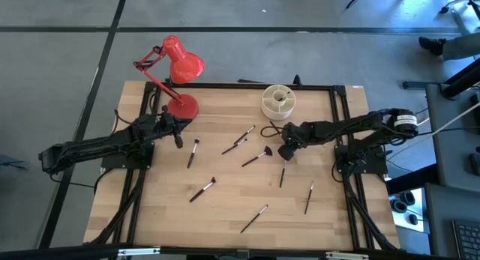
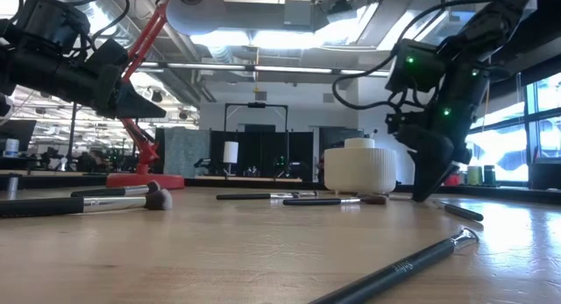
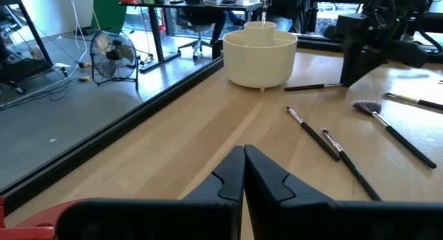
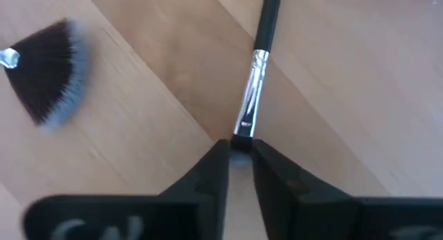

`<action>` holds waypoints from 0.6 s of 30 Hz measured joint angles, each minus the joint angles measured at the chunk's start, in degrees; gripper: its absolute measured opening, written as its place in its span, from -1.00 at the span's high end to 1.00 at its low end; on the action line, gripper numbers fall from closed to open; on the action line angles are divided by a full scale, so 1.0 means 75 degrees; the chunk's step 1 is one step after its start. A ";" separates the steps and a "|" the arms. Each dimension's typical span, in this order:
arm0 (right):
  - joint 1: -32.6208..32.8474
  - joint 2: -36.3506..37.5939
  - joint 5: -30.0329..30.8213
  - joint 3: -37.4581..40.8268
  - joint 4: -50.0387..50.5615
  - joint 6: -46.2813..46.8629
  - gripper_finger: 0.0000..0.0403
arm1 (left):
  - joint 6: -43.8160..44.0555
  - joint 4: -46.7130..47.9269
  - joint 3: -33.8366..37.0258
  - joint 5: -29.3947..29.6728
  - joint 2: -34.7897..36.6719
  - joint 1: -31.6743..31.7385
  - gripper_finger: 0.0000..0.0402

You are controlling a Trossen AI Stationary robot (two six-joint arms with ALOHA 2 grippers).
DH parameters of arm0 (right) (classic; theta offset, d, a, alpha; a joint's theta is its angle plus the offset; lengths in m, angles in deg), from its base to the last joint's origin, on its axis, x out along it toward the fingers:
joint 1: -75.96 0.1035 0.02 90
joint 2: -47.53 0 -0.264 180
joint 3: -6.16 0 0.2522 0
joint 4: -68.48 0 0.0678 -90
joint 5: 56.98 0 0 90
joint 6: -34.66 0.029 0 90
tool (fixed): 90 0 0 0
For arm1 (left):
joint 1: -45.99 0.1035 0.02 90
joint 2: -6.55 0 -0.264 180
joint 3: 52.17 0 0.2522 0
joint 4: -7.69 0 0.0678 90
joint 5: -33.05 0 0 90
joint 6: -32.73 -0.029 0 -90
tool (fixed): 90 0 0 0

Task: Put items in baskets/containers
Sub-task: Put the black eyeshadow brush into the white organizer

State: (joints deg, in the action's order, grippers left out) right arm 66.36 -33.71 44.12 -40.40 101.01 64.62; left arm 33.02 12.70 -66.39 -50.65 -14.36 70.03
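We find the right gripper (image 1: 286, 150) lowered to the table near the middle, just to the near side of the cream-white organiser (image 1: 278, 101), its fingers (image 4: 211, 172) drawn narrow around the bristle end of a slim brush (image 4: 255, 81) that lies flat on the wood; the ferrule and dark handle run away from the fingertips. Just beside it lies a fan-shaped brush (image 4: 50, 78) (dark bristles with pale tips), not touched by the gripper. The organiser stands at the far edge of the table, right of the red desk lamp (image 1: 178, 65), with one brush standing upright in it. The other brushes (image 1: 203, 189) lie scattered flat over the middle and near parts of the table (image 1: 172, 215). The left gripper (image 1: 178, 139) waits at the left, just near of the lamp's base, its fingers (image 3: 266, 174) pressed together and holding nothing.
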 joint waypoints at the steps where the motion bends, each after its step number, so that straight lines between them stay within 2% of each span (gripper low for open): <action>1: -0.0002 -0.0001 -0.0005 0.0000 -0.0026 0.0002 0.80 | 0.0001 0.0000 0.0001 -0.0001 0.0000 -0.0002 0.97; 4: -0.0009 -0.0001 -0.0004 0.0000 -0.0065 0.0060 0.95 | 0.0001 0.0000 0.0001 0.0001 -0.0001 0.0001 0.97; 8: -0.0012 0.0051 -0.0031 -0.0188 0.0323 0.0090 0.97 | 0.0001 0.0000 0.0001 0.0001 0.0000 0.0001 0.97; 11: -0.0012 0.0140 -0.0087 -0.0739 0.1662 -0.0126 0.98 | 0.0001 0.0000 0.0001 0.0001 0.0000 0.0001 0.97; 18: -0.0012 0.0191 -0.0054 -0.3174 0.5381 -0.1186 0.99 | 0.0001 -0.0003 0.0001 0.0005 0.0000 -0.0001 0.97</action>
State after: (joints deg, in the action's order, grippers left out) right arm 66.27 -32.28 43.72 -64.20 141.37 55.72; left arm 33.03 12.68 -66.38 -50.61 -14.36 70.02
